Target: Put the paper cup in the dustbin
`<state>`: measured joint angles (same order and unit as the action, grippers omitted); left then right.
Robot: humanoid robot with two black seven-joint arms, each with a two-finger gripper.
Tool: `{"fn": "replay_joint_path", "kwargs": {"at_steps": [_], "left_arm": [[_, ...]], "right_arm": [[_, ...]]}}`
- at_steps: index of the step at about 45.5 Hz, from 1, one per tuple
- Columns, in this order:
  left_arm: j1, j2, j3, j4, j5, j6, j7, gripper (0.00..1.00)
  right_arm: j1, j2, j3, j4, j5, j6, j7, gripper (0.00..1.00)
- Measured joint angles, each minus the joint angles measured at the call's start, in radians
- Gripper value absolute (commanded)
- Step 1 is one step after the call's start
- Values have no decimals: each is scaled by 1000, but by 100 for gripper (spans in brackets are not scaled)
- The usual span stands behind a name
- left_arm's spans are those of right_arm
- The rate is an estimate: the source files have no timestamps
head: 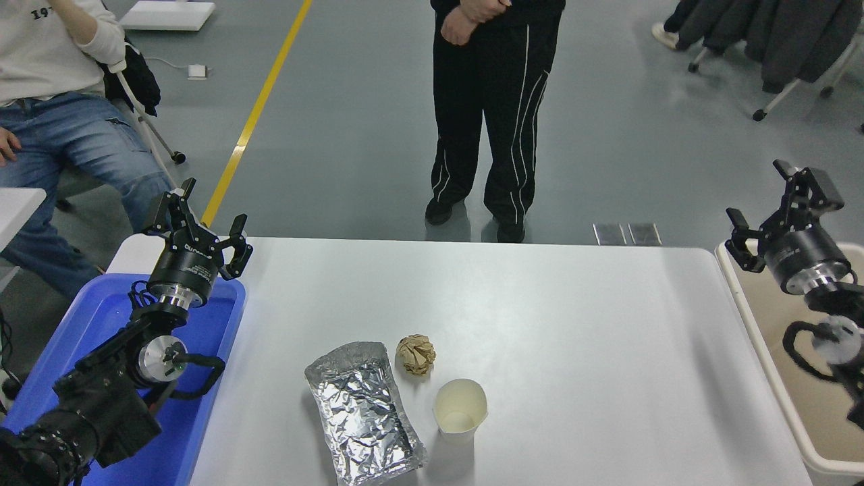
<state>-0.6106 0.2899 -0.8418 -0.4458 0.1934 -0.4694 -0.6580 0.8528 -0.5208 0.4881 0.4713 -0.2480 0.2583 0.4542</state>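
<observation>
The paper cup (pixel 460 410) stands upright on the white table (pixel 574 324), near the front middle, its cream inside showing. The beige dustbin (pixel 783 391) stands at the table's right edge, partly behind my right arm. My right gripper (pixel 776 202) is open and empty, raised above the dustbin's far end, far right of the cup. My left gripper (pixel 199 226) is open and empty, parked at the left over the blue tray.
A crumpled brown paper ball (pixel 416 354) lies just behind the cup. A silver foil packet (pixel 363 412) lies to the cup's left. A blue tray (pixel 202 378) sits at the table's left. A person stands at the far side, another sits at far left.
</observation>
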Motion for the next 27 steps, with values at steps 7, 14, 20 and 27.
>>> {"fn": "replay_joint_path", "kwargs": {"at_steps": [7, 14, 20, 27], "left_arm": [[0, 0, 0, 0, 0, 0, 0, 100], [0, 0, 0, 0, 0, 0, 0, 100], [0, 0, 0, 0, 0, 0, 0, 100], [0, 0, 0, 0, 0, 0, 0, 100]], "right_arm": [[182, 4, -299, -29, -16, -3, 1, 100], [339, 47, -562, -38, -60, -1, 2, 99], [448, 97, -765, -21, -179, 1, 2, 100], [566, 129, -925, 94, -376, 3, 2, 99]]}}
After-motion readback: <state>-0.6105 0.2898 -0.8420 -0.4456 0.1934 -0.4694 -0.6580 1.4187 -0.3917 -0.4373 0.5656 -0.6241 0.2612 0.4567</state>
